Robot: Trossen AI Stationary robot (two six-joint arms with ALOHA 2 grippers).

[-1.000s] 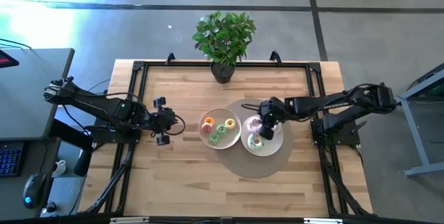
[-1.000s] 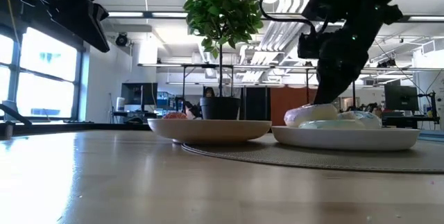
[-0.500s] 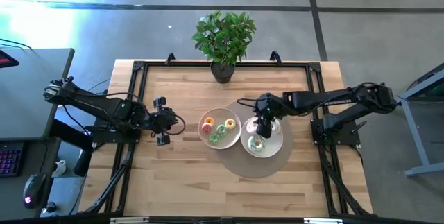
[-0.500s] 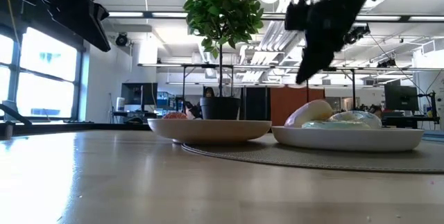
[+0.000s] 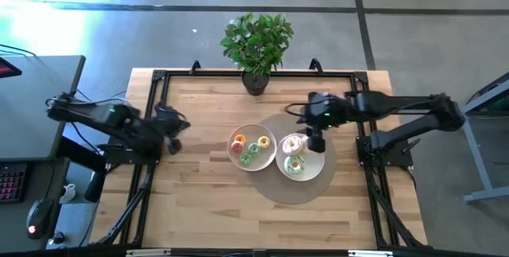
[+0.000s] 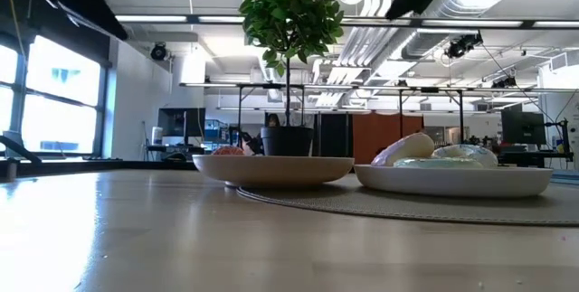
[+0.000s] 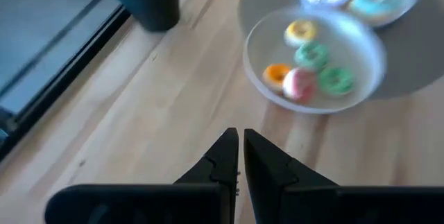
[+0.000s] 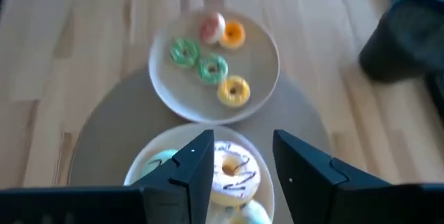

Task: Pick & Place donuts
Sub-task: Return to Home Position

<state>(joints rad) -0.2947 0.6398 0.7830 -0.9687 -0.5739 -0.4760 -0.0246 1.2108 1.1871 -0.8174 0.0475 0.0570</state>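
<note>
Taking the pot [image 5: 255, 83] at the far edge of the table [image 5: 199, 209] as my reference.

Left plate [image 5: 266, 160] sits straight in front of the pot. Right plate [image 5: 312, 171] is in front of the pot and off to its right. The two rims are close, but I can't tell if they touch. The right plate lies fully on the round grey mat [image 5: 294, 193], the left plate only partly.

Small donuts [image 8: 211, 68] are all in the left plate: one pink, one orange, one yellow, two green, bunched near its middle. Big donuts [image 8: 232, 172] are in the right plate. I see a white-iced one with dark stripes on the pot side and a light blue one beside it. A third pale one is cut off at the edge of the right wrist view.

Right gripper [image 8: 243, 139] hangs above the pot-side half of the right plate, raised well clear of it. Its fingers are partly open and it holds nothing — the striped donut shows in the gap, far below.

Left gripper [image 7: 240, 137] is well off to the pot's left and nearer the table front, over bare wood. Its fingers are nearly together with only a thin slit between them, and nothing is held. From its wrist view both plates show ahead of it, the left plate closer.
</note>
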